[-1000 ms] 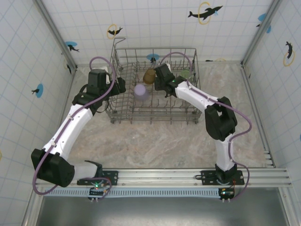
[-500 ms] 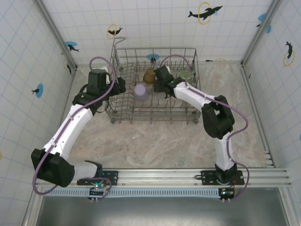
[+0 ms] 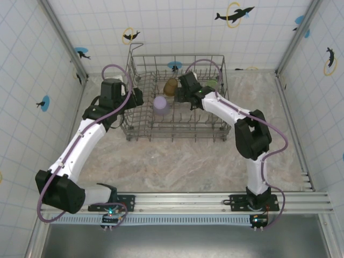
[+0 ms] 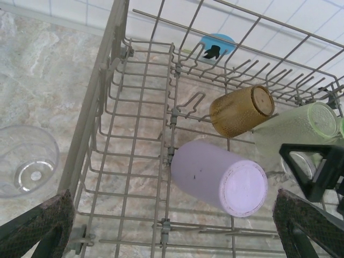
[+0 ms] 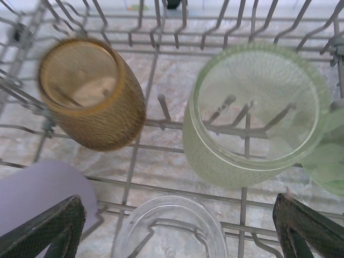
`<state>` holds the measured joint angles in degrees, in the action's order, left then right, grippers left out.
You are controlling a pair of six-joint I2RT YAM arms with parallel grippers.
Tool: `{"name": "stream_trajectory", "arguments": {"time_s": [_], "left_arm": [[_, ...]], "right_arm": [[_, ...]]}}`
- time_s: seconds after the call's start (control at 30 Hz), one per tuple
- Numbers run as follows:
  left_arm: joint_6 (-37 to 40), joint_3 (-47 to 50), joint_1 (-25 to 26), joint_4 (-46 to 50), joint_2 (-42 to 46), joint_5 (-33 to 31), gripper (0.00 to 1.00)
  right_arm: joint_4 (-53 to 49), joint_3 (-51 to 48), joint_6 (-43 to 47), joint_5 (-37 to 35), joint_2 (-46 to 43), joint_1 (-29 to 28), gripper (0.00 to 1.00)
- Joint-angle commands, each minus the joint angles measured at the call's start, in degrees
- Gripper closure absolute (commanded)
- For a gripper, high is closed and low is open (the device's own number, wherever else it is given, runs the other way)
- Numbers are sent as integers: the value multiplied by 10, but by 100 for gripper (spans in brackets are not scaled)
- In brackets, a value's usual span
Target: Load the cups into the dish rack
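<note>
Fingers (image 4: 37, 228) of the left gripper (image 4: 173, 207) are standing wide apart, gripping nothing, hovering over the left wall of the wire dish rack (image 4: 102, 102); one finger is hanging outside that wall, the other inside; a clear tumbler (image 4: 27, 161) is sitting upright on the marble desk (image 4: 43, 64) just outside the wall; open wire floor is lying between the wall and the lavender tumbler (image 4: 217, 177), which is standing upside down; the right gripper (image 5: 178, 204) is also gaping wide and empty, hanging above a second clear tumbler (image 5: 172, 231); the amber tumbler (image 5: 91, 94) and a pale green tumbler (image 5: 252, 115) are leaning on the tines just beyond it, side by side and apart.
</note>
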<state>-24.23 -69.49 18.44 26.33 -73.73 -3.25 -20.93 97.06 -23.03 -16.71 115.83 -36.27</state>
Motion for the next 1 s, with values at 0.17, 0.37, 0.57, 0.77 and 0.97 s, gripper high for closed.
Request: {"name": "stream_trajectory", "arguments": {"time_s": [0.17,0.37,0.57,0.77,0.97], "left_arm": [[1,-43,-2,58,-4,-87,2],[-12,-69,-3,88,-16,-148,2],[-26,-95,-11,106,-28,-171,2],[-35,-140,-41,131,-58,-142,2],[-48,-158,-86,141,-81,-113,2]], "right_arm": [[20,-67,-18,27,-117,-7,3],[43,-137,-21,46,-196,-9,0],[34,-194,-15,30,-265,-17,0],[45,-281,-26,21,-343,-24,0],[52,-374,-43,21,-419,-26,0]]}}
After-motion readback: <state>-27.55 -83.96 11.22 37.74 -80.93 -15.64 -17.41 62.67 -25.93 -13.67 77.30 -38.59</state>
